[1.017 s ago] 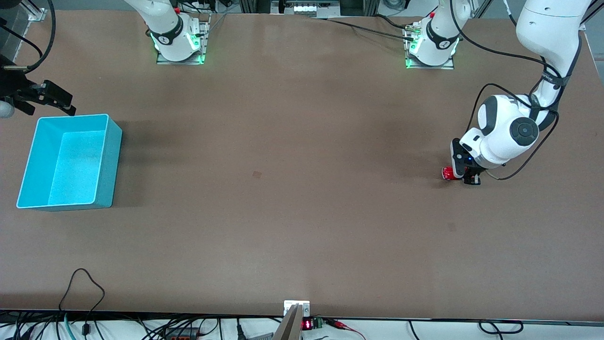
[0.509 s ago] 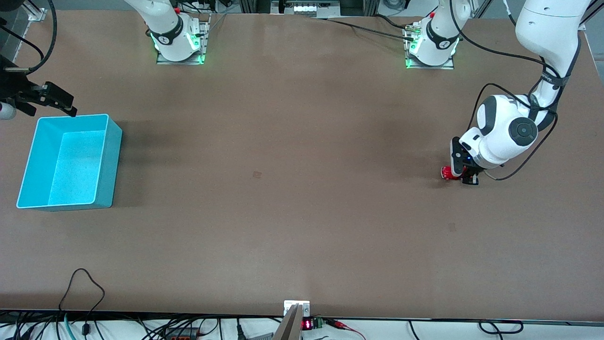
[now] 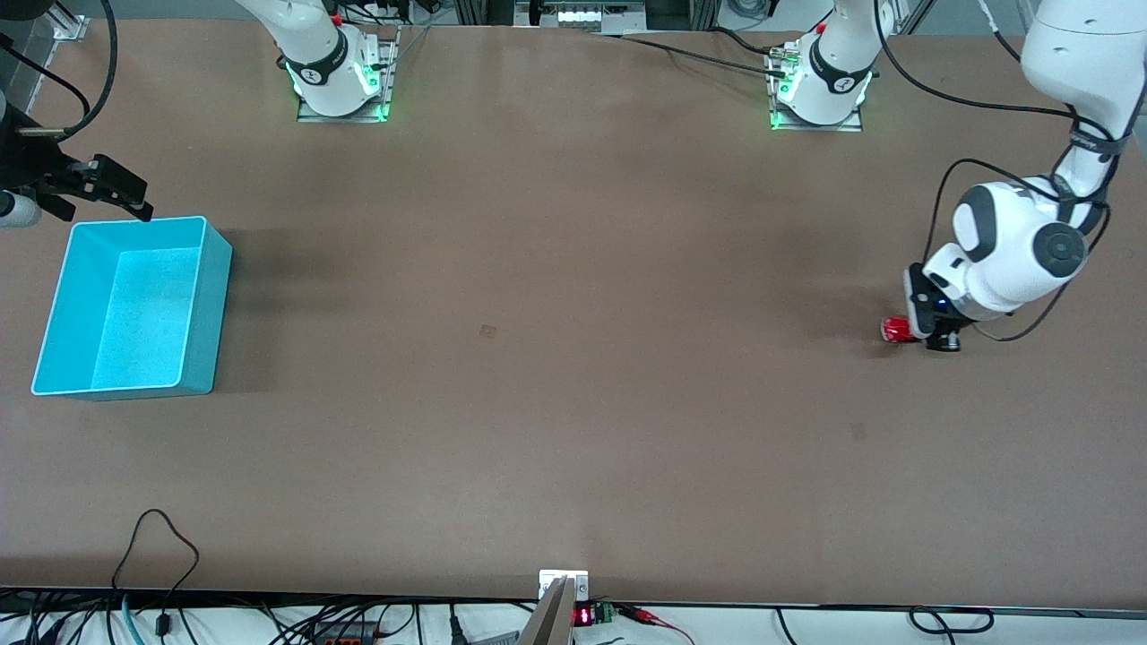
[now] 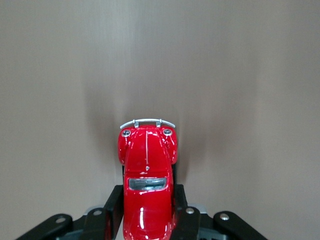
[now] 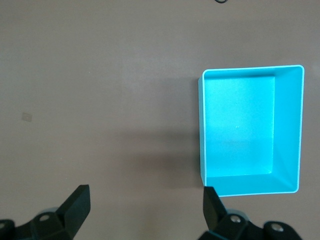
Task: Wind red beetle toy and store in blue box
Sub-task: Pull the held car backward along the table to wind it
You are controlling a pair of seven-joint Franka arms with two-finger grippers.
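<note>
Now winding: my left hand (image 4: 148,227) is clamped on the red beetle toy (image 4: 147,177), low on the table (image 3: 573,403) at the left arm's end.
Next I let the toy go on the table, still far from the blue box (image 3: 130,306) at the right arm's end; nothing lies between, and my right hand (image 5: 145,205) waits open above it.

A plain matte brown table (image 3: 573,358) is seen. A tiny glossy red toy beetle car (image 4: 147,185) with a silvery bumper is shown. A light cyan-blue rectangular plastic box (image 3: 125,306) has a paler rim. Black fingers (image 5: 75,207) are carried by white arms.
</note>
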